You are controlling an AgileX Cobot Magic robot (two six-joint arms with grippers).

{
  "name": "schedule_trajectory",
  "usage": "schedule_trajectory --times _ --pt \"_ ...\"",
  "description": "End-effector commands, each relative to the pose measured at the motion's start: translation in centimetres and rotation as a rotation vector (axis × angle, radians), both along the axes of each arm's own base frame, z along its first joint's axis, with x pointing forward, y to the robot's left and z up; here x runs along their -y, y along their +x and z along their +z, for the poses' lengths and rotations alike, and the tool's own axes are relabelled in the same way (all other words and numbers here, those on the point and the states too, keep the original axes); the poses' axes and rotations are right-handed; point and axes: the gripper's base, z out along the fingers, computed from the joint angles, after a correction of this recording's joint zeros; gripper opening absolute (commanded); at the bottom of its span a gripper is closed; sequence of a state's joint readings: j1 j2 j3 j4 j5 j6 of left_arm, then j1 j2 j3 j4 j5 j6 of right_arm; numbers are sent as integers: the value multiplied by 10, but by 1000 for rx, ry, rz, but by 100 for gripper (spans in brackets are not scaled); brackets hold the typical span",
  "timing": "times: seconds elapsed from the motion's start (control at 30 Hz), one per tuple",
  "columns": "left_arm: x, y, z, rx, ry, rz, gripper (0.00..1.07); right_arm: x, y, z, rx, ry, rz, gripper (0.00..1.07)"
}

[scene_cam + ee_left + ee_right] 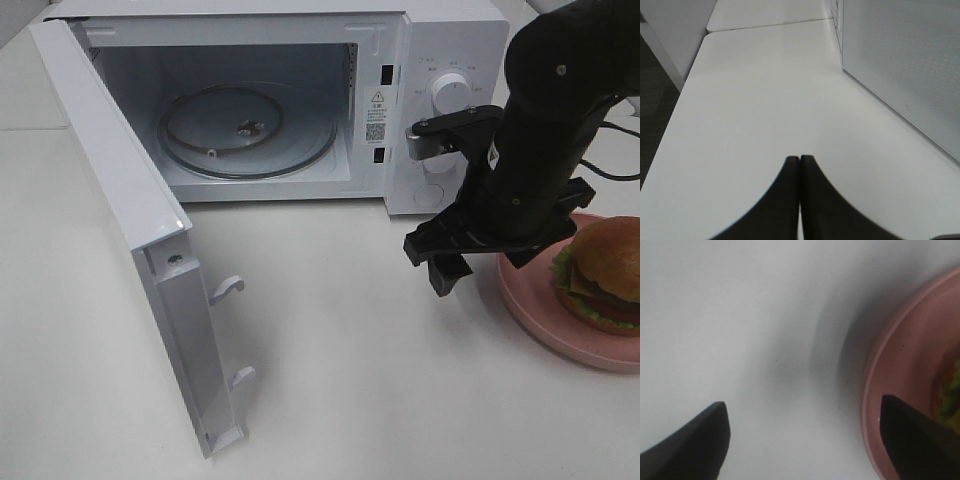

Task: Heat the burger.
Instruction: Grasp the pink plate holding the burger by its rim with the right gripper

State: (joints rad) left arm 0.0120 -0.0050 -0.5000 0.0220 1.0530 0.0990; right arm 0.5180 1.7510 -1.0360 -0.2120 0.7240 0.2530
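overhead view: microwave [440, 60] door [120, 220] is swung open and the glass turntable [245, 130] is bare, so that part's done. right claw [485, 262] hangs spread wide with nothing in it. the burger [605, 272] sits just beside it on the pink plate [530, 300], not picked up yet.

left wrist view: left claw [800, 200] is pinched shut, empty, over bare tabletop [765, 100].

right wrist view: the plate rim runs between the wide fingers [690, 440], with lettuce [952, 390] by one tip.

i'd say what's left is grab, load, shut the door, start.
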Motion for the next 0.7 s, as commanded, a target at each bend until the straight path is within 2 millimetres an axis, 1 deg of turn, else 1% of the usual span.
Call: schedule_trajectory --times 0.03,0.1,0.13,0.17,0.2,0.23,0.27,0.3,0.4,0.43,0.53,0.6,0.7 --pt "0 -2 0 30 -7 1 0 4 5 -7 4 -48 -35 77" --pt "0 -2 0 30 -7 1 0 4 8 -21 -22 -81 -34 76" --pt "0 -2 0 30 -7 1 0 4 8 -21 -22 -81 -34 76" --pt "0 -2 0 30 -7 1 0 5 9 -28 -32 -100 -30 76" --pt "0 -2 0 30 -7 1 0 5 9 -28 -32 -100 -30 76" --pt "0 -2 0 30 -7 1 0 6 11 -36 -39 -128 -28 76" --pt "0 -2 0 30 -7 1 0 6 11 -36 -39 -128 -28 76" --pt "0 -2 0 30 -7 1 0 5 11 -43 -55 -137 -28 76" --pt "0 -2 0 30 -7 1 0 5 12 -47 -60 -137 -25 76" --pt "0 -2 0 30 -7 1 0 4 13 -52 -62 -134 -21 76" --pt "0 -2 0 30 -7 1 0 4 13 -54 -64 -135 -18 76" --pt "0 -2 0 30 -7 1 0 3 14 -63 -84 -146 -7 76" --pt "0 -2 0 30 -7 1 0 3 14 -67 -94 -154 -4 75"
